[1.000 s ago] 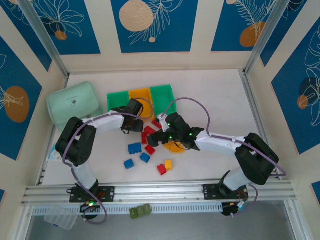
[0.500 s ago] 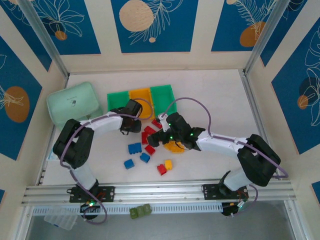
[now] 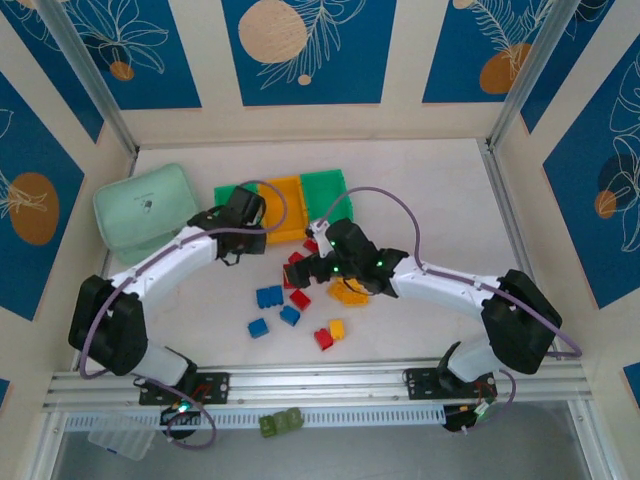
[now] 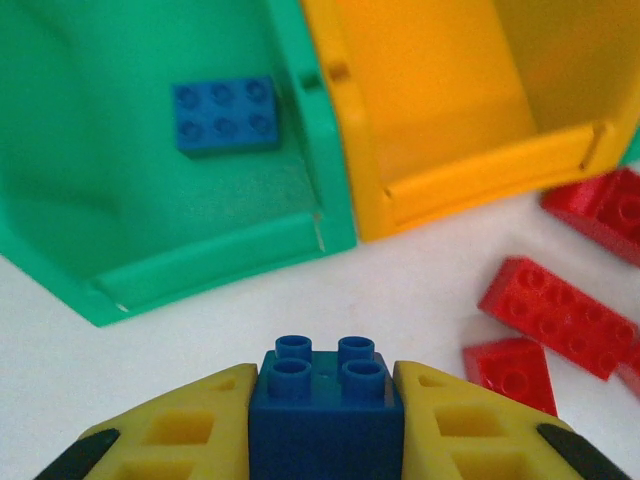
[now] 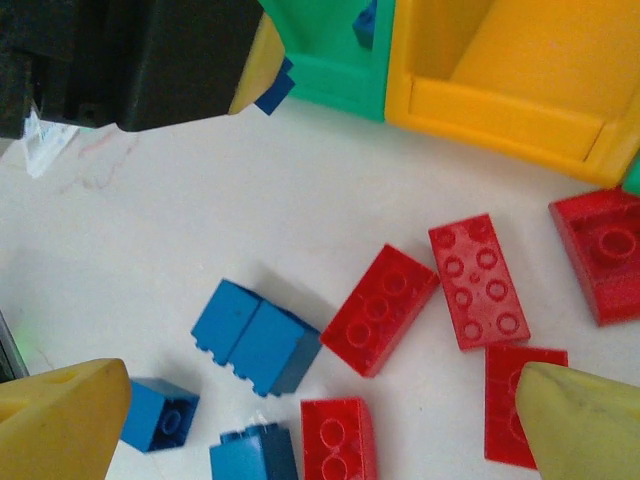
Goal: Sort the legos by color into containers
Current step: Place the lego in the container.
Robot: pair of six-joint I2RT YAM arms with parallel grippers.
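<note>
One blue lego [image 4: 325, 425] in pincer [image 4: 325, 378] (left)

Lighting is bright, even and diffuse, from overhead. Shadows on the white table [image 3: 430, 190] are short and soft-edged. The top view is sharp. The left wrist view is soft overall; the red legos [image 4: 555, 310] at 3 o'clock blur toward the edge.
</note>
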